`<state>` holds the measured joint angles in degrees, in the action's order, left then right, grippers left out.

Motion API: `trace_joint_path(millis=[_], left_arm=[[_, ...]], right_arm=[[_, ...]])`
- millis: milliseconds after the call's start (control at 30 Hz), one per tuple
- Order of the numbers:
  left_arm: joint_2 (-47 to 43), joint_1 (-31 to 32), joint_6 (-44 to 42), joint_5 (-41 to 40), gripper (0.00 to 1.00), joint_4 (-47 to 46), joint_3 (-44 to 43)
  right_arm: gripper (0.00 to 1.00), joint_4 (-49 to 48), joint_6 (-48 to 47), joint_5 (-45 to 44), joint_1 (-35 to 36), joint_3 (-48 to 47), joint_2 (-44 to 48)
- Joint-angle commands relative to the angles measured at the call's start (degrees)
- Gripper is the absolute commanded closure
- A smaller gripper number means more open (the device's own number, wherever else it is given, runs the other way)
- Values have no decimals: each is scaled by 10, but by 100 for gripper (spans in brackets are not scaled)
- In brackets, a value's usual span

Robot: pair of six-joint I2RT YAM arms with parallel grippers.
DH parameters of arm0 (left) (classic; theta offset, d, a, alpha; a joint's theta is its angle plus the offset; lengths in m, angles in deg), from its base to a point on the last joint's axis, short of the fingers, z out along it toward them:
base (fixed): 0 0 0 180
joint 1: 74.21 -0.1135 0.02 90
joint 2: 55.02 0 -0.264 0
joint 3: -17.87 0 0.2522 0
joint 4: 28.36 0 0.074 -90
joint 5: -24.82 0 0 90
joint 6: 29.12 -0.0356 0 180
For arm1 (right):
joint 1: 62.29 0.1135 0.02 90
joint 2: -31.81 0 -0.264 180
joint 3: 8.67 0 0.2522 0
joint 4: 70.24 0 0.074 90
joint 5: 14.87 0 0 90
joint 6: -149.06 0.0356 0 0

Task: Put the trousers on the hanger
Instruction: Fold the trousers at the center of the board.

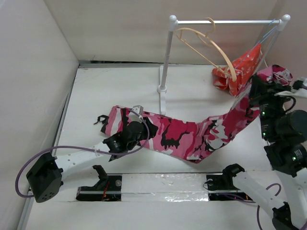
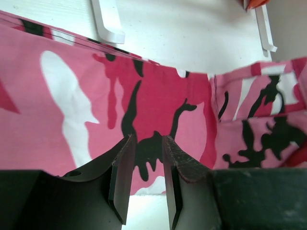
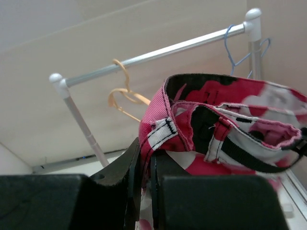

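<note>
On metal rail (image 1: 225, 21) — thin curved plastic hanger (image 1: 229, 62); trousers (image 1: 182, 134) limp.

A lab test cell: bare white walls (image 1: 29, 72) boxing a white tabletop (image 1: 115, 86) (robot arms (image 1: 76, 160) bolted on).

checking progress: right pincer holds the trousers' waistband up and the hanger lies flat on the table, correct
No: the hanger hangs by its hook from the rail, not on the table; the top external view shows it. The right pincer does hold the trousers' waistband up.
</note>
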<state>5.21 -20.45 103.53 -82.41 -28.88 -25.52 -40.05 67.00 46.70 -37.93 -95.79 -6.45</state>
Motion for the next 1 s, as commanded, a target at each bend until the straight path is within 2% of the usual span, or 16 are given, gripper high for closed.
trace_joint_path(millis=[0,133,267,367,400,600,633,767,867,967], left_arm=[[-25,5,6,-17,74,-40,-10],[-71,5,-3,-43,74,3,-10],[-128,5,-13,-68,73,51,-15],[-176,-1,-15,-80,73,88,-17],[-197,-1,-15,-83,73,96,-17],[-282,-19,-13,-97,72,146,-25],[-294,-24,-13,-101,72,170,-27],[-355,-24,-6,-120,72,215,-41],[-403,-24,9,-146,72,252,-43],[-456,-24,30,-177,72,280,-38]], right_arm=[[99,-20,3,53,-5,14,-42],[99,-45,10,101,5,18,-88],[99,-109,19,84,52,35,-164],[99,-136,21,63,104,10,-227],[99,-147,17,53,121,-1,-275],[94,-199,19,14,231,-131,-481],[92,-202,22,11,241,-151,-543],[92,-195,50,42,281,-273,-682],[92,-194,69,49,315,-314,-758],[92,-213,87,63,345,-338,-794]])
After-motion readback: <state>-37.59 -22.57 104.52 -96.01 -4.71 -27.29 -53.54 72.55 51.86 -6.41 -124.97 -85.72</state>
